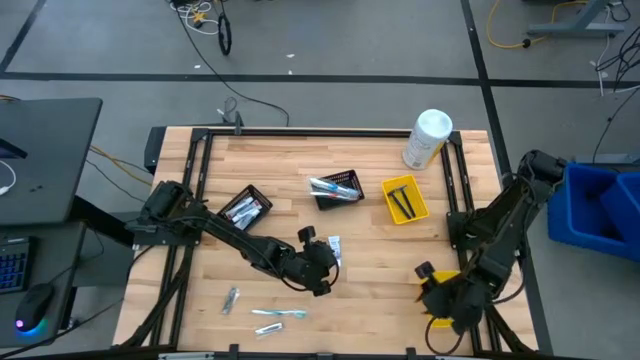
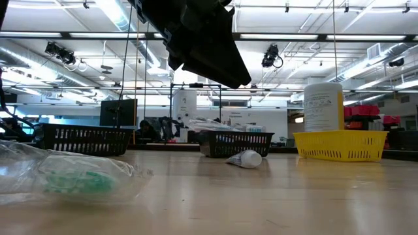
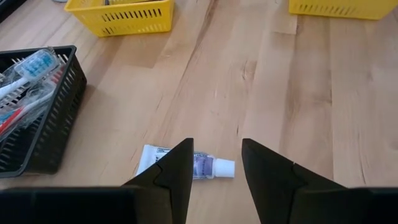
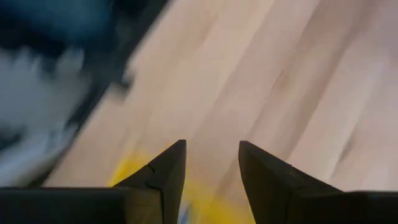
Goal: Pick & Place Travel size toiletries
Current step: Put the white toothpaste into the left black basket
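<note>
- A robotics lab or workshop hall, not a home.
- The wooden table [image 1: 300, 200] sits in a black metal frame, on a grey concrete floor with cables [image 1: 205, 15] trailing across it.
- A desk with a keyboard [image 1: 12, 262] and mouse [image 1: 32, 300] stands beside the table.
- The low view shows an open ceiling with strip lights [image 2: 124, 16], ducts and hung cameras [image 2: 271, 55].
- A blue storage bin [image 1: 600, 205] stands at the table's right side.
</note>
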### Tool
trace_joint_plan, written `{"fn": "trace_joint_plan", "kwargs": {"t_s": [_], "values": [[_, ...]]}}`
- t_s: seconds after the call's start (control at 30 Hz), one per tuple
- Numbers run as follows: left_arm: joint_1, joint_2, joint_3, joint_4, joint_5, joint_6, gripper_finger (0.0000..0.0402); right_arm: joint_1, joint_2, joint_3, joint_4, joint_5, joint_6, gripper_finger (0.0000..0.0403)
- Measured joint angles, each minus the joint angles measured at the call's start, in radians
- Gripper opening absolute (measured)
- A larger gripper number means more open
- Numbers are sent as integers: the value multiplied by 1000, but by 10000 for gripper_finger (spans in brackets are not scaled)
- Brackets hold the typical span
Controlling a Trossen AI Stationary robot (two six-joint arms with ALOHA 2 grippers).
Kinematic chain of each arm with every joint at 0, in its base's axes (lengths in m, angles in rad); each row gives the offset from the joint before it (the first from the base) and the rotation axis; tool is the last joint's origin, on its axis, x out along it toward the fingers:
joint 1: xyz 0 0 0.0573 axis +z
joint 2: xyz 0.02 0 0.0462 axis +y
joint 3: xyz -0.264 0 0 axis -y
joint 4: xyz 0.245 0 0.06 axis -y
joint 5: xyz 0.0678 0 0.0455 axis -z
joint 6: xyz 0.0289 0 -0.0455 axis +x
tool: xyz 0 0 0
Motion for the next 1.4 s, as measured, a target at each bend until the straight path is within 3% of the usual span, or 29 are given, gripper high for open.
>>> {"fn": "trace_joint_plan", "kwargs": {"t_s": [0.13, 0.27, 0.53, 0.77, 0.87, 1.07, 1.2, 1.4], "values": [[0, -3, 0, -7, 46, 10, 144, -34, 0, 0, 212, 220, -50, 154], [-13, -61, -1, -87, 136, 27, 144, -102, 0, -19, 396, 315, -56, 157], [-71, -165, -1, -215, 185, 24, 144, -241, 32, -190, 819, 328, -145, 200], [-149, -175, -1, -266, 304, -35, 144, -334, 157, -256, 1039, 327, -150, 248], [-180, -175, -1, -308, 288, -116, 144, -364, 228, -245, 1072, 327, -150, 251], [-212, -175, -1, -311, 113, -147, 144, -410, 338, -212, 1101, 323, -132, 235], [-207, -174, -1, -321, 63, -141, 144, -446, 403, -182, 1100, 326, -15, 233], [-203, -175, -1, -324, 43, -144, 144, -497, 515, -82, 1076, 364, 25, 256]]}}
